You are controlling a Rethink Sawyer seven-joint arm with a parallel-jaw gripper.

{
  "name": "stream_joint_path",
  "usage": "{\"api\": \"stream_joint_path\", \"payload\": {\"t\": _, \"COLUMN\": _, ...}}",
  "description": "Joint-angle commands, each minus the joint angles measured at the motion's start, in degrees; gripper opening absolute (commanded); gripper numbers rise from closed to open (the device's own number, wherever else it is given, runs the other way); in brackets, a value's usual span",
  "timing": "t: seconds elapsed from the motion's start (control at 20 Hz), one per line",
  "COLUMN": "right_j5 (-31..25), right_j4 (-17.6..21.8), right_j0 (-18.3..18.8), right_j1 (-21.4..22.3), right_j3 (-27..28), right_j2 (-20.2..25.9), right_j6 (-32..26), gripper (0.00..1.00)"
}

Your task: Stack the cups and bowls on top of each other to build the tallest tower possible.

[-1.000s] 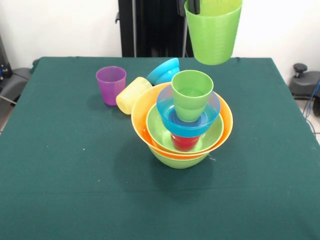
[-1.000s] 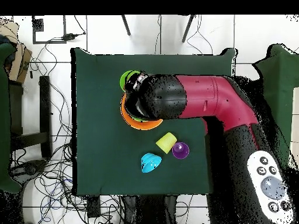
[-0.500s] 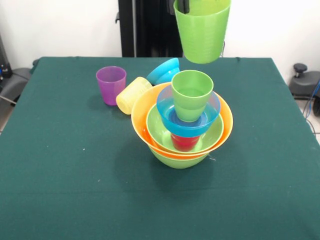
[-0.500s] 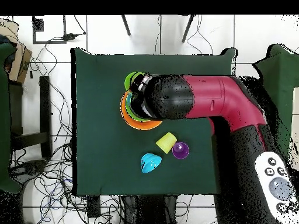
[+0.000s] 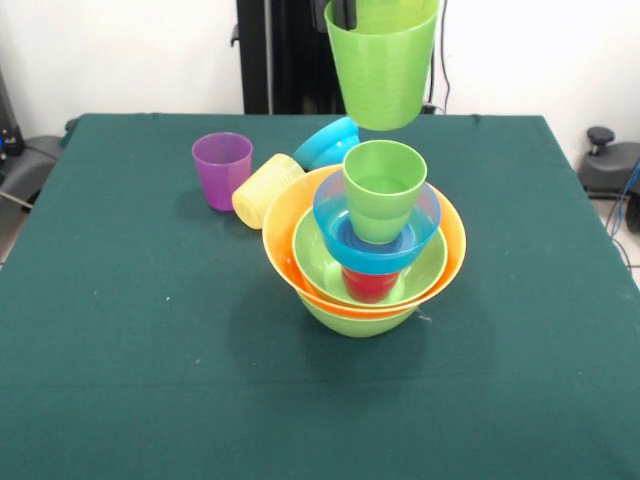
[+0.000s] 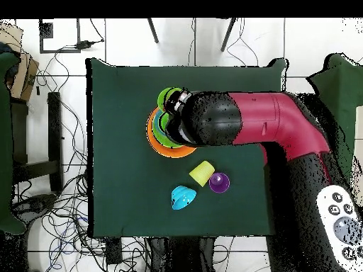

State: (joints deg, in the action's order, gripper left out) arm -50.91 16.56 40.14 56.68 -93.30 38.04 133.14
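My gripper (image 5: 343,12): showing only at the top edge of the front view, one dark finger (image 5: 347,12) lying inside the rim of a green cup (image 5: 382,68); I am clamping that cup by its rim and holding it upright in the air, mouth up.

Held green cup: hanging above the tower (image 5: 365,260), clear of it, its base just above and slightly in front of the second green cup (image 5: 384,188).

Tower, from the top down: second green cup standing upright in a blue bowl (image 5: 377,232); blue bowl sitting on a red cup (image 5: 370,284); red cup standing in a lime bowl (image 5: 318,258); that bowl nesting in an orange bowl (image 5: 281,228); the lowest lime bowl (image 5: 357,321) resting on the table (image 5: 130,350), near its middle.

Loose items: second blue bowl (image 5: 329,141) tilting on its side just behind the tower; yellow cup (image 5: 265,189) lying on its side beside the orange bowl; purple cup (image 5: 222,170) standing upright next to the yellow cup.

Overhead view: my arm (image 6: 241,122) covering most of the tower.
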Motion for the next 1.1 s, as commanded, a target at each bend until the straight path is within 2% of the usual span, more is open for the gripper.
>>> {"api": "stream_joint_path", "payload": {"t": 0.05, "right_j5": -2.9, "right_j4": 5.6, "right_j0": -0.1, "right_j1": -4.8, "right_j3": -0.3, "right_j2": 2.7, "right_j6": -17.3, "gripper": 0.00}}
{"api": "stream_joint_path", "payload": {"t": 0.7, "right_j5": -3.2, "right_j4": 6.8, "right_j0": -1.0, "right_j1": -5.8, "right_j3": 1.5, "right_j2": 3.3, "right_j6": -15.6, "gripper": 0.00}}
{"api": "stream_joint_path", "payload": {"t": 1.1, "right_j5": -5.0, "right_j4": 7.0, "right_j0": -0.2, "right_j1": -5.9, "right_j3": 2.6, "right_j2": 4.3, "right_j6": -17.4, "gripper": 0.00}}
